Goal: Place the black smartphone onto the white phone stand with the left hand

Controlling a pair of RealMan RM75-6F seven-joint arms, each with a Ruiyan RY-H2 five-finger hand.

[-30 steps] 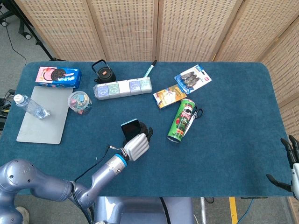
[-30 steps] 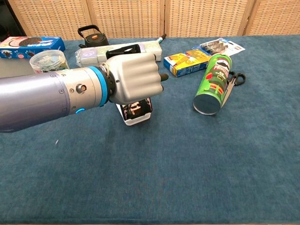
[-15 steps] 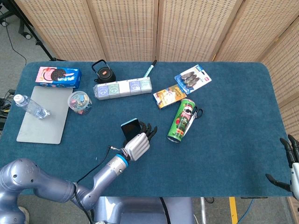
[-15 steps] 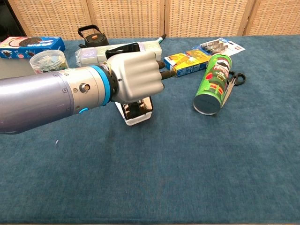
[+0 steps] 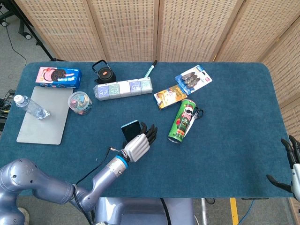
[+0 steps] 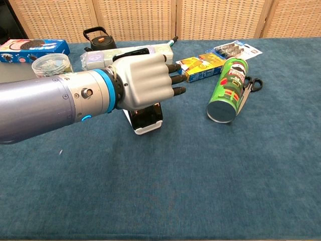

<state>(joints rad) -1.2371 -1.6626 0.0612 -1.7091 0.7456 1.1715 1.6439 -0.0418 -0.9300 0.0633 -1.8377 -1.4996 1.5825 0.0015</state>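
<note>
A counter (image 5: 234, 140) under blue cloth fills the frame. Along the top stand woven cane screens (image 5: 187, 28) in pale wood frames. Upper left, grey floor (image 5: 11, 42) with a black cable (image 5: 16, 47).

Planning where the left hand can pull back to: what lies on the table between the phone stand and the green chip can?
Only bare blue cloth lies between the white phone stand and the green chip can, clearest in the chest view.
</note>
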